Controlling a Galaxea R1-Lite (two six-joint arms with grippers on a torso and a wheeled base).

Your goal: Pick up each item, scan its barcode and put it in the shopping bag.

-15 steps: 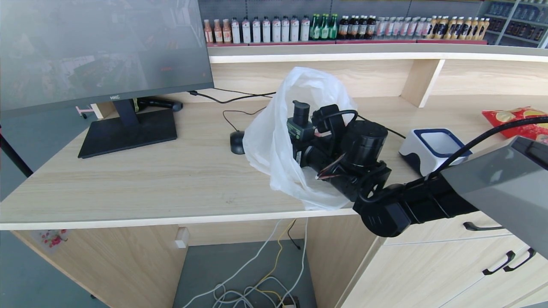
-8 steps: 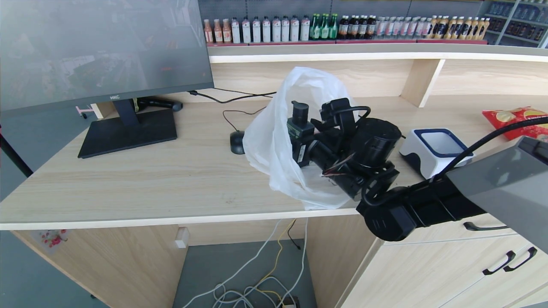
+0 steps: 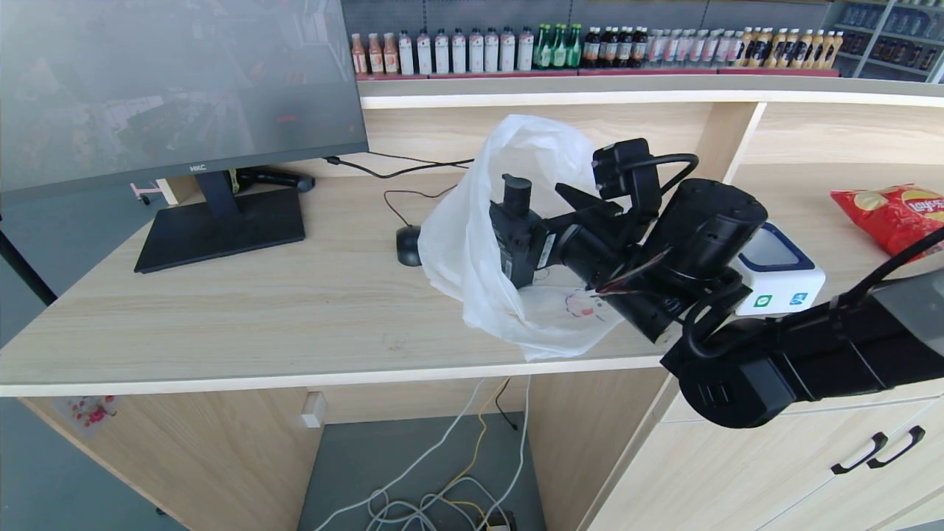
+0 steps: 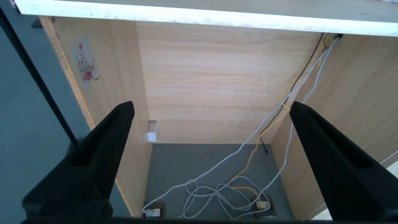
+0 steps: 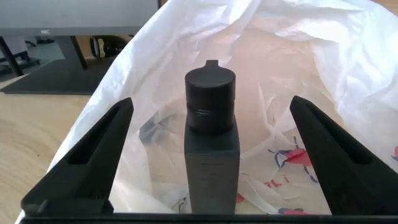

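Plastic rises behind and around the dark bottle [image 3: 514, 221], which stands upright, cap up, inside the open mouth of the white shopping bag [image 3: 472, 251] at the middle of the bench [image 3: 258, 295]. The right tool [image 5: 211, 104] faces the bottle from the bag's open side with its fingers spread wide. In the right wrist view they stand clear of the bottle on either side, touching neither its body nor its cap (whether the bottle's foot rests on the bag's bottom is hidden). The left tool [image 4: 211, 107] is held in front of the bench's edge, likewise spread and holding nothing, pointing at a tangle of cables [image 4: 217, 190] on the floor under the bench. Near the bag, on the robot's right and partly behind the right arm, sits the white scanner [image 3: 782, 284] with its blue top. A red chip packet [image 3: 896, 214] lies flat farther right, well apart from the bag. A monitor [image 3: 177, 81] stands at the left, and a mouse [image 3: 408, 245] lies just beside the bag's left side.
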